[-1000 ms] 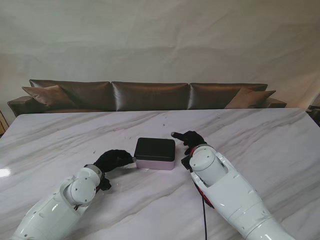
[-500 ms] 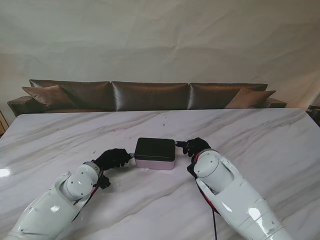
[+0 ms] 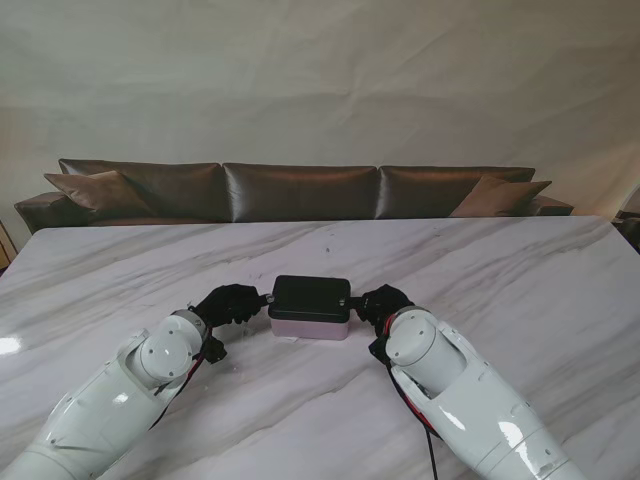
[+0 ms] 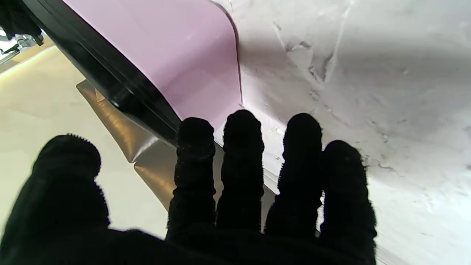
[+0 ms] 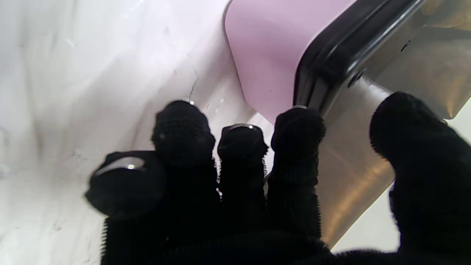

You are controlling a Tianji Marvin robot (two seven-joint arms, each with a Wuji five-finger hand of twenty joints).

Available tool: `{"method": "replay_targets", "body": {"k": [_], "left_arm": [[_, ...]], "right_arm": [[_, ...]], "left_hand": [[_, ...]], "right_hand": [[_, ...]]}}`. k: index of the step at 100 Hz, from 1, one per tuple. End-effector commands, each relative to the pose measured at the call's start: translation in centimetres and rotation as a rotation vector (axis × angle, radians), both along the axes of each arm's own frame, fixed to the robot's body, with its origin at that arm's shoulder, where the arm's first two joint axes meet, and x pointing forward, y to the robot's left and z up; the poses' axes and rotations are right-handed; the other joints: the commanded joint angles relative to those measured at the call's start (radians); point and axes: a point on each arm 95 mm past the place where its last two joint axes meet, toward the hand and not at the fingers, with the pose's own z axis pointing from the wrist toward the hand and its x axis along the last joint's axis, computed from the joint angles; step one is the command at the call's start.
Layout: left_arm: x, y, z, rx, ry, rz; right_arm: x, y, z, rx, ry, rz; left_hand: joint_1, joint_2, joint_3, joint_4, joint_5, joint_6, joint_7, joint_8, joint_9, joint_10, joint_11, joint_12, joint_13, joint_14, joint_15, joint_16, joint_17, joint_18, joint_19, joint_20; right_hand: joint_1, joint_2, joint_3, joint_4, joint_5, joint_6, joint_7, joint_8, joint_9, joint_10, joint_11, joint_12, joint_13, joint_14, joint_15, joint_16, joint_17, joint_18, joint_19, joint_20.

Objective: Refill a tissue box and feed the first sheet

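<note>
The tissue box (image 3: 310,305), a pink body under a black lid, lies at the middle of the marble table (image 3: 520,270). My left hand (image 3: 228,303) is at the box's left end, fingertips against it near the lid. My right hand (image 3: 383,300) is at the right end, likewise touching. The left wrist view shows the pink side (image 4: 176,55) and the lid (image 4: 110,81) just beyond the straight, spread fingers of my left hand (image 4: 220,191). In the right wrist view my right hand (image 5: 257,184) has a fingertip (image 5: 300,121) at the lid's edge (image 5: 342,48). No tissue shows.
A brown leather sofa (image 3: 300,190) runs along the table's far edge, with a pale cloth wall behind it. Bare marble lies on both sides of the box and between the box and me, where my two forearms reach in.
The right hand has closed in on the box. The right hand came left to the box's right end; the left hand rose a little, staying at the left end. The box stays put.
</note>
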Motion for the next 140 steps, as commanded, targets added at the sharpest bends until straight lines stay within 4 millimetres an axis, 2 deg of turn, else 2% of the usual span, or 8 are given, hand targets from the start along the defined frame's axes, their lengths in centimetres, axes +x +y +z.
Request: {"method": "replay_targets", "body": {"k": [1,61,82,93,125,128,135,140], "left_arm": [[0.1,-0.6,0.0,-0.01,0.009,-0.016],[1.1,-1.5,-0.7,0.035,0.047,-0.043],[1.3,-1.6,-1.1,0.06,0.045,-0.05],[1.3,-1.5,-1.3,0.076,0.038,-0.056],[1.4,-1.2,-1.8,0.13,0.028,-0.066],[1.4,-1.2,-1.9,0.135,0.026,-0.067],[1.4,-1.2,-2.0,0.142,0.026,-0.068],[1.4,-1.2,-2.1,0.146,0.028,-0.071]], "right_arm": [[-0.1,0.4,-0.3,0.0,0.011,0.023],[0.6,1.2,-1.2,-0.029,0.018,0.046],[0.9,1.2,-1.6,-0.032,0.022,0.042],[1.1,1.3,-1.7,-0.038,0.021,0.044],[1.7,1.3,-2.2,-0.067,0.0,0.038],[1.7,1.3,-2.2,-0.07,-0.001,0.039],[1.9,1.4,-2.4,-0.076,0.001,0.041],[1.9,1.4,-2.5,-0.078,0.003,0.041]], "left_hand": [[0.007,0.011,0.008,-0.024,0.036,-0.047,0.036,0.04,0.035,-0.04,0.039,0.023,0.037,-0.004,0.034,0.014,0.011,-0.023,-0.22,0.021],[0.118,0.0,0.025,0.01,0.124,-0.071,0.135,0.092,0.125,-0.057,0.12,0.05,0.106,-0.022,0.106,0.022,0.044,-0.017,-0.179,0.02],[0.21,-0.046,0.053,0.051,0.144,-0.094,0.165,0.107,0.152,-0.077,0.14,0.055,0.133,-0.039,0.125,0.021,0.069,-0.016,-0.162,0.019],[0.229,-0.078,0.074,0.102,0.145,-0.104,0.176,0.115,0.158,-0.092,0.145,0.056,0.146,-0.053,0.13,0.018,0.084,-0.02,-0.156,0.011],[0.235,-0.137,0.109,0.174,0.162,-0.077,0.197,0.116,0.173,-0.102,0.166,0.065,0.172,-0.078,0.145,0.025,0.114,-0.021,-0.138,0.004],[0.235,-0.138,0.111,0.179,0.164,-0.075,0.199,0.115,0.174,-0.102,0.169,0.066,0.175,-0.081,0.148,0.026,0.117,-0.022,-0.136,0.004],[0.235,-0.147,0.127,0.207,0.167,-0.068,0.212,0.116,0.176,-0.099,0.179,0.071,0.178,-0.087,0.153,0.033,0.118,-0.023,-0.132,0.002],[0.231,-0.162,0.146,0.234,0.172,-0.063,0.22,0.115,0.178,-0.095,0.185,0.074,0.181,-0.089,0.155,0.038,0.12,-0.022,-0.129,0.002]], "right_hand": [[0.027,-0.045,-0.004,0.018,0.043,-0.072,0.041,0.03,0.038,-0.064,0.044,0.028,0.075,0.037,0.079,0.01,0.028,-0.107,0.102,0.004],[0.097,-0.044,-0.038,0.072,0.083,-0.069,0.066,0.087,0.072,-0.075,0.062,0.053,0.107,0.021,0.101,0.008,0.059,-0.111,0.117,-0.003],[0.113,-0.039,-0.039,0.088,0.096,-0.064,0.07,0.095,0.083,-0.071,0.065,0.057,0.115,0.022,0.105,0.006,0.067,-0.11,0.123,-0.004],[0.123,-0.045,-0.039,0.103,0.108,-0.061,0.072,0.101,0.091,-0.07,0.066,0.059,0.121,0.021,0.108,0.005,0.071,-0.108,0.126,-0.005],[0.14,-0.105,0.026,0.231,0.183,-0.012,0.066,0.11,0.142,-0.055,0.074,0.084,0.131,0.012,0.144,0.015,0.102,-0.104,0.144,-0.013],[0.124,-0.135,0.105,0.199,0.179,-0.013,0.077,0.066,0.146,-0.055,0.072,0.09,0.131,0.01,0.148,0.016,0.103,-0.107,0.146,-0.015],[0.114,-0.211,0.301,-0.01,0.178,-0.005,0.093,0.023,0.154,-0.05,0.075,0.094,0.131,0.01,0.157,0.02,0.108,-0.104,0.15,-0.015],[0.115,-0.233,0.344,-0.055,0.182,0.003,0.096,0.018,0.159,-0.045,0.077,0.095,0.132,0.011,0.164,0.023,0.11,-0.104,0.153,-0.014]]}}
